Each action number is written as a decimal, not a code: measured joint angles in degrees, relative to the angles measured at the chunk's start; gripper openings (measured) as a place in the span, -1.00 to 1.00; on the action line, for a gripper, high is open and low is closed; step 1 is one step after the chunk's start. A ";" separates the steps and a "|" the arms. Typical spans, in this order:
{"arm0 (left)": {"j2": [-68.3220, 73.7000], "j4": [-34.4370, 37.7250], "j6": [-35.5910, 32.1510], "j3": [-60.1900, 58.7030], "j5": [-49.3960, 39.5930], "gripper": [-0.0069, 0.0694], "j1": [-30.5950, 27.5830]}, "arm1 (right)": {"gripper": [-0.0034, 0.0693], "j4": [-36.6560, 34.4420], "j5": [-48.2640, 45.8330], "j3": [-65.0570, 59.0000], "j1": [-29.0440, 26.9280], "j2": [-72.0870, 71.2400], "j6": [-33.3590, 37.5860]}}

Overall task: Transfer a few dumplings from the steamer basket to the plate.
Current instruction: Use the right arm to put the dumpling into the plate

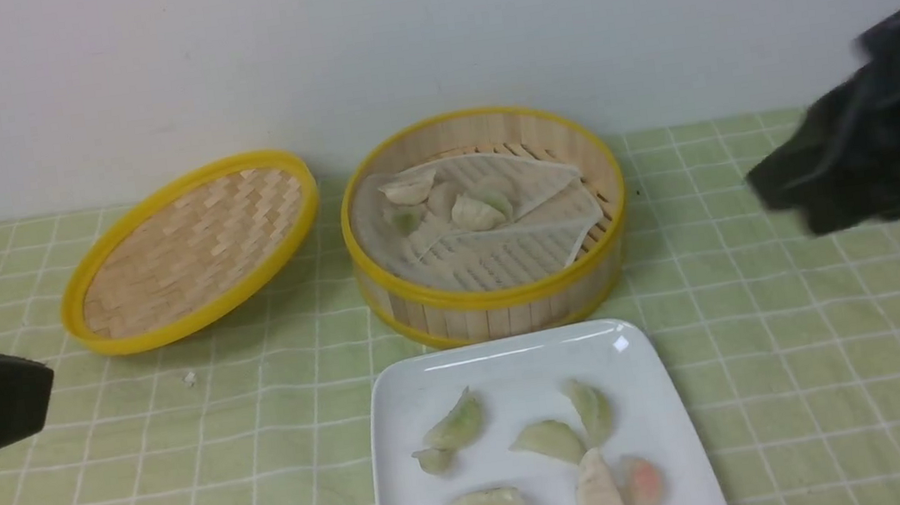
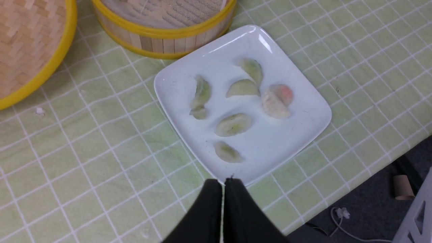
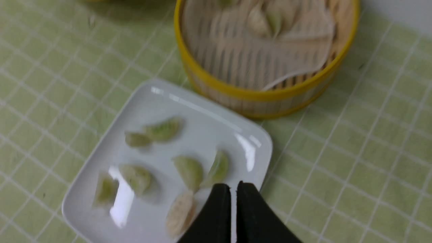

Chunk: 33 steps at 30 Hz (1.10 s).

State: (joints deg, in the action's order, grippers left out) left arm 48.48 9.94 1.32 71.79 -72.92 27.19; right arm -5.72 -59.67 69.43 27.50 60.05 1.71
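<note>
Eight dumplings (image 2: 233,124) on the one plate (image 2: 303,125), just in front of the one steamer basket (image 1: 499,298) on the counter (image 1: 823,377). About four more bunched inside the basket, hard to separate. One lid (image 1: 189,252) alongside. Left tool (image 2: 222,182) and right tool (image 3: 233,189) both pressed together, empty. In the front view, right one blurred, left one cut off.

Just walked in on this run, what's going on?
Nothing is being carried right now: the left pincer and the right pincer are both shut and empty. Eight dumplings lie on the plate, and a few more sit on the liner in the steamer basket. The lid lies to the basket's left.
</note>
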 joint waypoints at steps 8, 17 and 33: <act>0.00 0.11 -0.40 0.00 4.03 -0.83 0.00 | -0.94 10.37 11.40 -15.13 0.00 -37.44 -10.45; -0.44 0.36 -0.51 -1.02 12.39 -0.83 0.00 | -0.94 19.22 19.70 -38.29 0.00 -60.98 -23.29; -33.79 -4.16 1.14 -35.00 39.26 -0.83 0.00 | -0.94 21.34 24.88 -40.20 0.00 -60.60 -25.52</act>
State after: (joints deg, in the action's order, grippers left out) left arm 14.69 5.78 2.46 36.79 -33.66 27.19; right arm 15.61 -34.78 29.23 27.50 -0.55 -23.81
